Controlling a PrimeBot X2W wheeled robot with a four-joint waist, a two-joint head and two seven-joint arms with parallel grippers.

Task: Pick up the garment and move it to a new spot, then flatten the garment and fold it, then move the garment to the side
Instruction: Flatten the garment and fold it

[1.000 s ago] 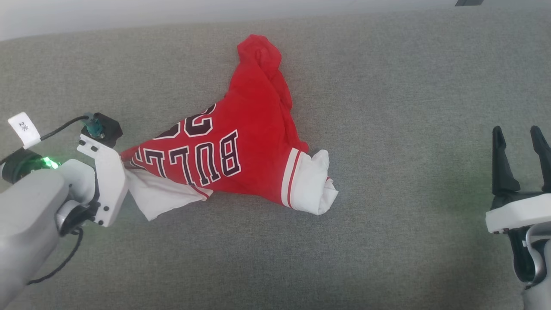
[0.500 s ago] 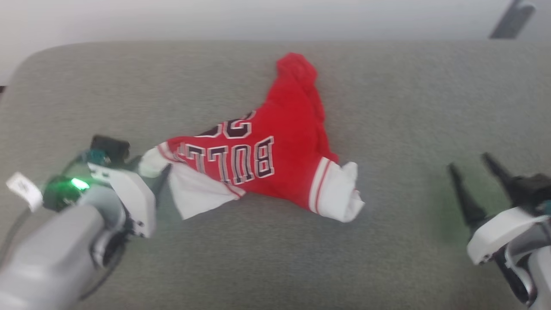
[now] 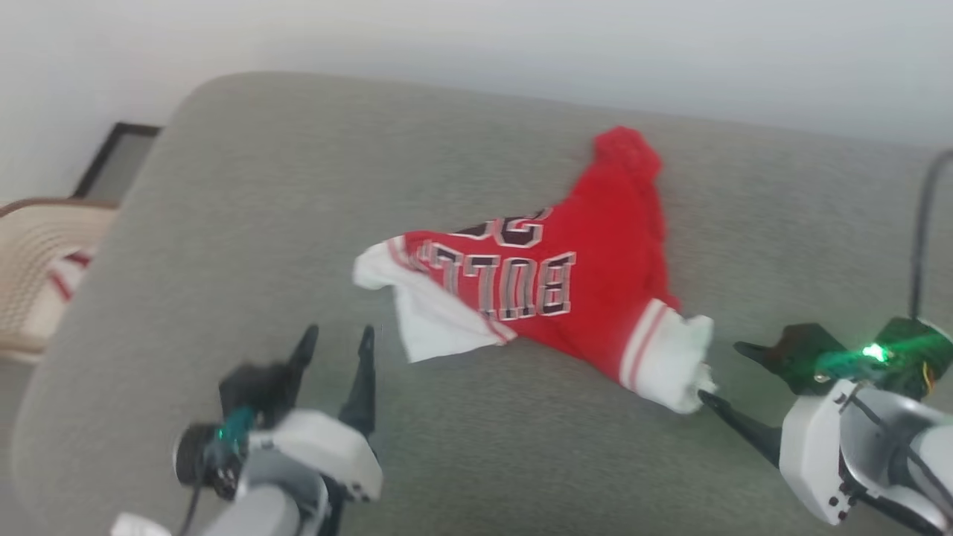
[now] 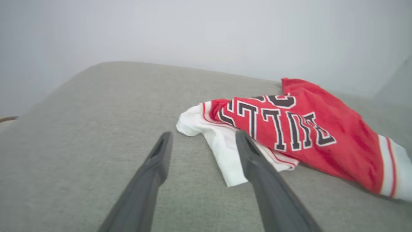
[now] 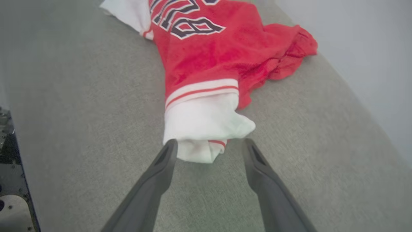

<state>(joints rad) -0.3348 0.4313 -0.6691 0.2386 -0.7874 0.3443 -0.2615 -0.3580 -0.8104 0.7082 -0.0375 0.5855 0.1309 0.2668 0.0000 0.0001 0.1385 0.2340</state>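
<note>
Though blurred overhead, wrist-view garment (image 5: 206, 58) seemingly unheld

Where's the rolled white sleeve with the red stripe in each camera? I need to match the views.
Head view: rolled white sleeve, lower right of centre.
Left wrist view: sleeve at right edge, cut off.
Right wrist view: sleeve at centre.
Shared landmark: BULLS lettering.

The jersey (image 3: 581, 290) lies on the worktop (image 3: 223, 223), toward its far edge, with the wall (image 3: 476, 45) behind. The left gripper (image 3: 335, 346) sits nearer the robot, left of the jersey and apart from it. The right gripper (image 3: 719, 372) sits just beside the sleeve (image 3: 670, 357) at the jersey's right end.
</note>
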